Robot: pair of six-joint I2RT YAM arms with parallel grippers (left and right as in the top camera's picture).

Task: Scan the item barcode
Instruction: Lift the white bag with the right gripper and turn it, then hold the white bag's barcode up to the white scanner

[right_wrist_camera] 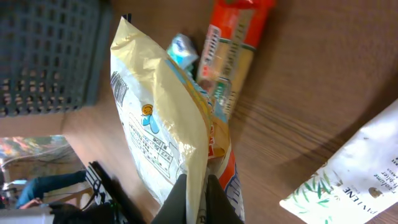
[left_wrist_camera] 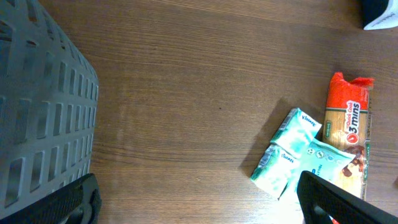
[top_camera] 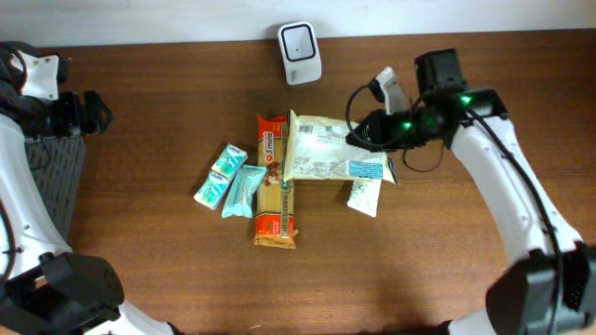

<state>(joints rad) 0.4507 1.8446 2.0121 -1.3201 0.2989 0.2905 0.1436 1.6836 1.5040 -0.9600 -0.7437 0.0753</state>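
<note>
A cream-yellow snack bag [top_camera: 326, 154] with printed text is held in the air above mid-table. My right gripper [top_camera: 370, 133] is shut on its right end. In the right wrist view the two dark fingers [right_wrist_camera: 180, 199] pinch the bag's sealed edge [right_wrist_camera: 161, 118], with the gripper [right_wrist_camera: 196, 186] at the bottom of the frame. A white barcode scanner [top_camera: 300, 51] stands at the table's back edge, apart from the bag. My left gripper [top_camera: 93, 112] is at the far left, open and empty [left_wrist_camera: 199, 199] over bare wood.
An orange pasta pack [top_camera: 273, 186] lies left of the bag and partly under it. Two teal tissue packets [top_camera: 233, 181] are further left. A white leaf-print pouch [top_camera: 365, 195] lies under the bag's right end. A grey basket [top_camera: 51, 177] sits at the left edge.
</note>
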